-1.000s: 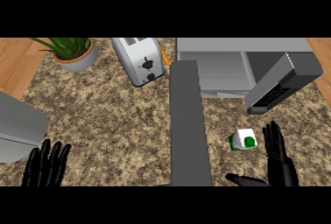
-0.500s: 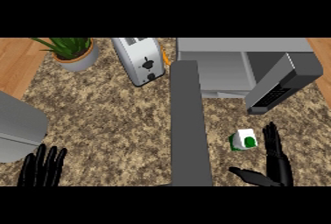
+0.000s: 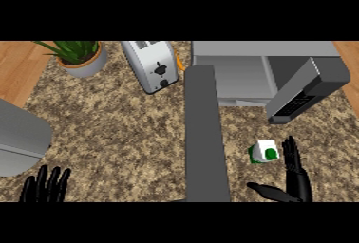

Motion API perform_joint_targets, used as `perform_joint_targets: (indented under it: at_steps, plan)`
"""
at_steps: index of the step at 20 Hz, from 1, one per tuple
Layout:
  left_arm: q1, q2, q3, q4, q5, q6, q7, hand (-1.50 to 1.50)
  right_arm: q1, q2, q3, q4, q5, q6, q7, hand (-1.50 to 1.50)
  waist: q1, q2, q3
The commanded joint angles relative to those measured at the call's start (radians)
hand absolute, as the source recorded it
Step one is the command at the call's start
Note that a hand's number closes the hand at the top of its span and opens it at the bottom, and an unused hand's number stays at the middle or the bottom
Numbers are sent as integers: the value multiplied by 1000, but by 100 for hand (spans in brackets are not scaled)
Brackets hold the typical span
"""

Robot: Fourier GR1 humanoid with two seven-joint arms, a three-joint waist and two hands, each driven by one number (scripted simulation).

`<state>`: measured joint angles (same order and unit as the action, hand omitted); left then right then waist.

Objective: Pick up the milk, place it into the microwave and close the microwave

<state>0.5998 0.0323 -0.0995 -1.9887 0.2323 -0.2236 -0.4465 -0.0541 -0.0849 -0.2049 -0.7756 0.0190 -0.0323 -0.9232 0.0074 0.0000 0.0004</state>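
A speckled brown granite table (image 3: 126,137) fills the head view, with strips of wooden floor (image 3: 17,61) showing at its upper left and upper right corners. A long dark grey upright panel (image 3: 204,137) runs down the middle of the view, splitting the table into a left and a right part. At the upper right stands a grey box-shaped microwave (image 3: 242,66), its cavity exposed and its dark grey door (image 3: 305,90), the long panel, swung wide open toward the robot, the keypad section's lower end reaching out over the table above the carton. A rounded grey appliance (image 3: 21,137) juts in from the left edge. A silver two-slot toaster (image 3: 151,65) lies at an angle near the top centre, just left of the panel's upper end, and a green spiky plant in a grey pot (image 3: 79,56) stands at the upper left.

The small white milk carton with a green label (image 3: 264,152) stands on the table right of the panel and below the keypad section, clear of both. The black right hand (image 3: 293,182) is at the lower right, its fingers (image 3: 291,154) straight and released, stretched upward just beside the carton's right side, with the thumb spread out to the left below the carton; whether any of them touches the carton cannot be told. The black left hand (image 3: 45,186) shows at the lower left edge, fingers up and relaxed, holding nothing.
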Motion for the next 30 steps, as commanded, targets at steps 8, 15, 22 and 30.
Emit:
perform_joint_targets:
  at_steps: [8, 15, 22, 30]
  plan:
    - [5, 5, 6, -22, 13, 2, 33, -150, -148, -37, -17, 257, 13, 27, -159, -150, 1, 0, 0]
    - [55, 32, 25, -45, 42, -42, 5, -150, -201, -39, -34, 324, -11, 49, -160, -150, 3, 1, 0]
    - [35, -29, -53, -27, -45, 11, 3, -150, -263, -37, -75, 345, -32, -38, -153, -150, 4, 1, 1]
    - [13, 1, 1, 40, -10, -33, -42, -150, -364, -32, -99, 453, 18, -221, -199, 150, 12, 5, 1]
